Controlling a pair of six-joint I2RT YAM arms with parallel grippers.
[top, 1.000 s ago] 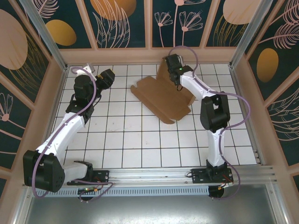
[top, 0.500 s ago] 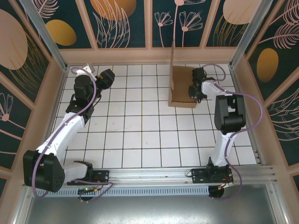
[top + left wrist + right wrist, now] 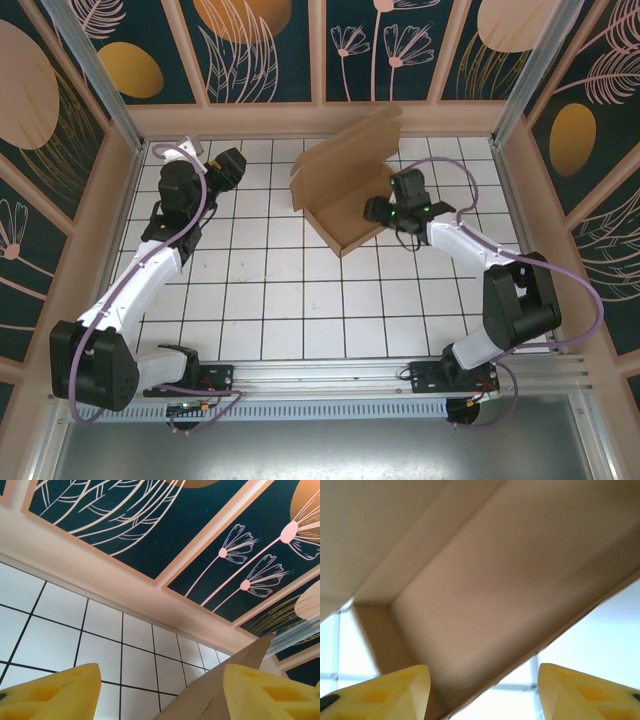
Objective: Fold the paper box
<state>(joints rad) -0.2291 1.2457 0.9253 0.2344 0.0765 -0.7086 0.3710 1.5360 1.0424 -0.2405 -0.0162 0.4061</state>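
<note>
The paper box [image 3: 342, 190] is brown cardboard, half folded, on the white tiled table at the back middle. One tall panel stands up toward the back wall, and low side walls frame its base. My right gripper [image 3: 372, 210] sits at the box's near right edge. In the right wrist view its yellow fingers [image 3: 385, 692] stand apart, and the box [image 3: 485, 580] has its lower edge running between them, untouched. My left gripper [image 3: 237, 162] hangs left of the box, open and holding nothing. A corner of the box [image 3: 200, 700] shows between the left gripper's [image 3: 160, 680] fingers.
The tiled table [image 3: 300, 300] is fenced by a peach frame with dark flower panels: back wall [image 3: 320, 115], left wall [image 3: 95, 210], right wall [image 3: 530, 210]. A metal rail [image 3: 330, 375] with both arm bases runs along the near edge.
The box went from lying flat to half folded with one panel upright, and shifted slightly left. My right arm swung down to its near right edge and its fingers spread. The left arm stayed still.
</note>
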